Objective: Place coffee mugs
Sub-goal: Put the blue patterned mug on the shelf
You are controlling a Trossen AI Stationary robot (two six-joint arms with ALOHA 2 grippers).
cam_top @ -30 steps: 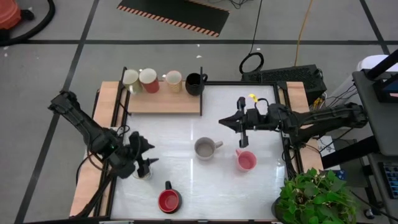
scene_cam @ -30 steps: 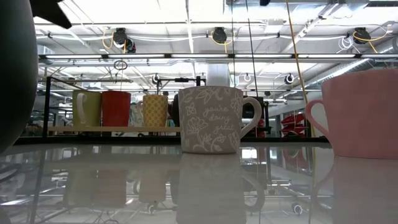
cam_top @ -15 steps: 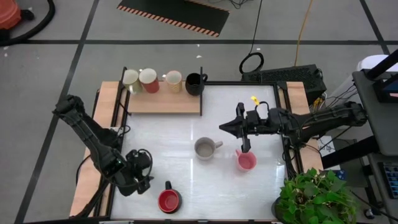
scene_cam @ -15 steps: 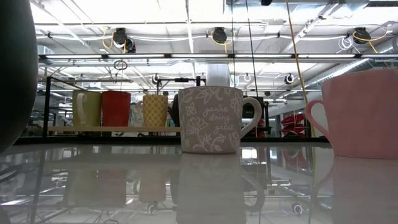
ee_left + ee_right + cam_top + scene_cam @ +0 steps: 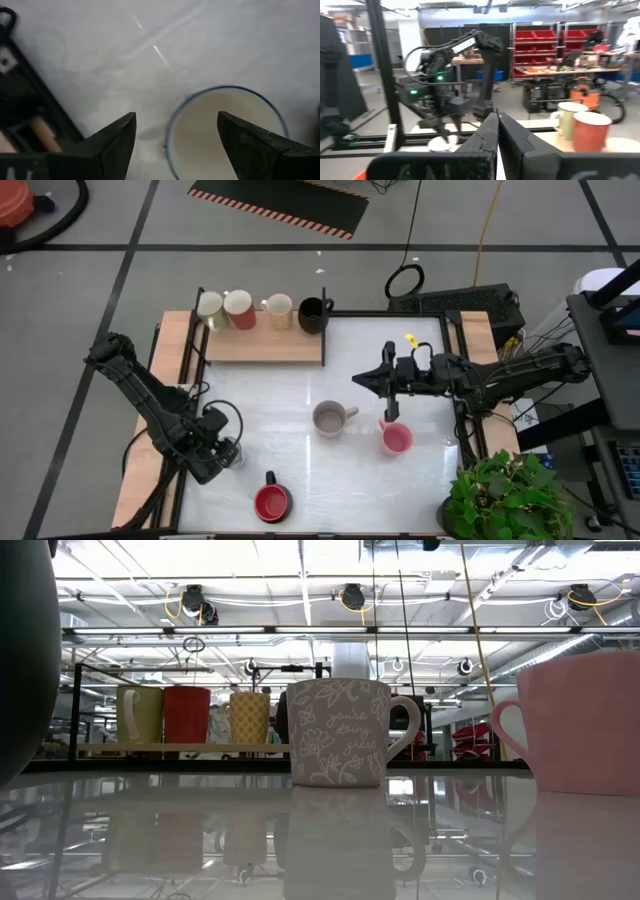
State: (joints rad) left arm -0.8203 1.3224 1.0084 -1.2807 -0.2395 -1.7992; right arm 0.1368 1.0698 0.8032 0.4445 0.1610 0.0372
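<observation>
We see the left hand [image 5: 176,131] spread wide right above the white mug [image 5: 225,132], ready to grab it | white mug far from shelf [image 5: 265,347], where four mugs line up | right hand [image 5: 392,418] pressed together, waiting over pink mug [image 5: 396,439].

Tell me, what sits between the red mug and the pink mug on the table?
Nothing: in the high view, bare white tabletop separates the red mug from the pink mug.

Bright overhead ceiling lights [image 5: 300,560] glare off the glossy white bench [image 5: 300,400], mirroring mugs in the low view, while the left wrist view is softly blurred.
</observation>
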